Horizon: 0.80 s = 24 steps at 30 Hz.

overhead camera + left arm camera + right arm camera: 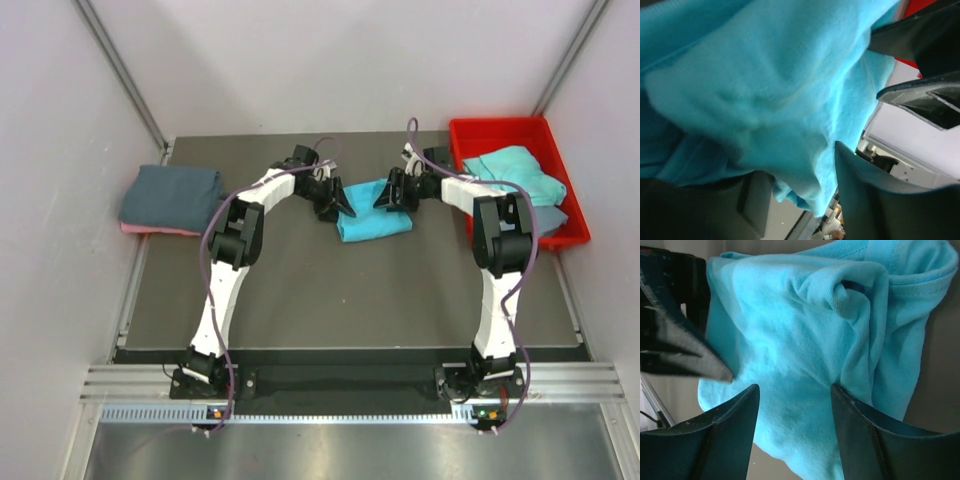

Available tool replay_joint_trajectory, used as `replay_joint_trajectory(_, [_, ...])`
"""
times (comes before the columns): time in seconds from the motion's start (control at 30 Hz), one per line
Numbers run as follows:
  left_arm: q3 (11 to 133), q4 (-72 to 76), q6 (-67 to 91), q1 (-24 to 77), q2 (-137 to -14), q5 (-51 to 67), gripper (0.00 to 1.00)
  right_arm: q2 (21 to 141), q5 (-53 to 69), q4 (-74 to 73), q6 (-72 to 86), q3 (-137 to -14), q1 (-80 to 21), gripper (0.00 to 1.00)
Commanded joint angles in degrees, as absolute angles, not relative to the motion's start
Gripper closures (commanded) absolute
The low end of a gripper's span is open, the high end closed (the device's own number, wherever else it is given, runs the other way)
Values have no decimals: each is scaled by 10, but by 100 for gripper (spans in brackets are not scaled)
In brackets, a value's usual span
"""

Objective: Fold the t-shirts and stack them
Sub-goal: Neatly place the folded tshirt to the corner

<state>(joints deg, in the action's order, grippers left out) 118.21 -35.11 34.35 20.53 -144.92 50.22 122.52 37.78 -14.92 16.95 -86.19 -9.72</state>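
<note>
A turquoise t-shirt lies bunched and partly folded in the middle of the dark table. My left gripper is at its left edge, my right gripper at its top right edge. In the left wrist view the left gripper is open, with turquoise cloth hanging loose between the fingers. In the right wrist view the right gripper is open over the same shirt. A folded slate blue-grey t-shirt lies on a pink one at the table's left edge.
A red plastic bin stands at the back right, holding a crumpled teal shirt over a blue-grey one. Grey walls close in on the left, back and right. The two grippers are close together, each showing in the other's wrist view.
</note>
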Motion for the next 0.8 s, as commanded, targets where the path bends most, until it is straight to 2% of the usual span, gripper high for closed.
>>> replay_joint_trajectory(0.0, [1202,-368,307,211,-1481,394,52,1215,375,-127,163,-850,-103,41])
replay_joint_trajectory(0.07, [1208,-370,300,212,-1483,383,60,1212,375,-124,166,-845,-103,41])
replay_joint_trajectory(0.1, [1211,-369,297,213,-1484,381,70,1210,374,-124,166,-843,-103,41])
replay_joint_trajectory(0.2, [1216,-370,292,214,-1481,378,84,1208,373,-124,165,-840,-104,41])
replay_joint_trajectory(0.23, [1216,-369,287,214,-1479,378,93,1207,373,-123,163,-841,-103,41])
replay_joint_trajectory(0.43, [1241,-402,226,210,-1443,372,100,1166,374,-128,154,-857,-91,42])
replay_joint_trajectory(0.77, [1281,-502,87,159,-1346,333,100,1050,320,-166,93,-874,-53,39])
